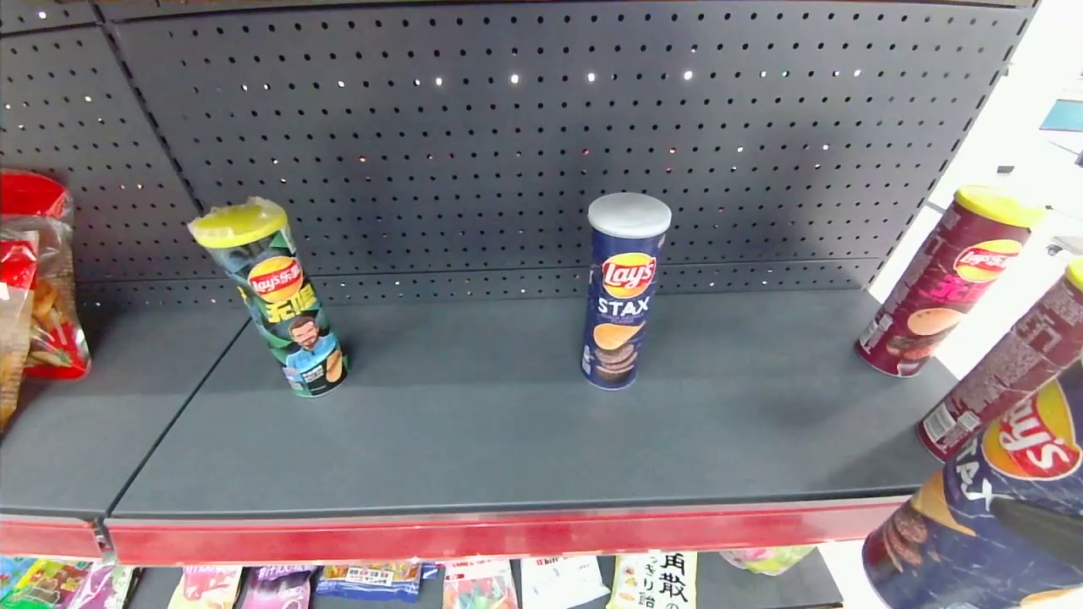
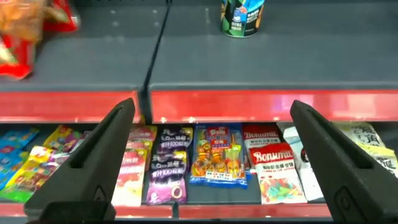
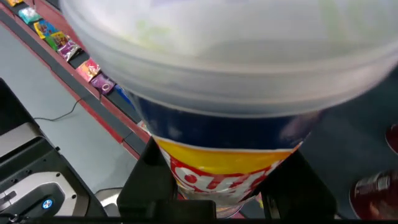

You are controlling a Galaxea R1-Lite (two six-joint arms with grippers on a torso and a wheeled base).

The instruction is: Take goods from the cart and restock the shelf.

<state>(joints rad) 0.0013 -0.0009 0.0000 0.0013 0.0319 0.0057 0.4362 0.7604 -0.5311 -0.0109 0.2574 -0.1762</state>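
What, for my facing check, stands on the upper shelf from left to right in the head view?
red snack bag → green chip can with yellow lid → blue chip can with grey lid → maroon chip can with yellow lid

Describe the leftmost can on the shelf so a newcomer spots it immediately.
Find the dark grey metal shelf with the red front strip. On its left part stands a tall green cylindrical can with a yellow lid. Unlike the dark blue, grey-lidded can mid-shelf and the maroon can at the right, it alone is green and shows a bearded cartoon figure.
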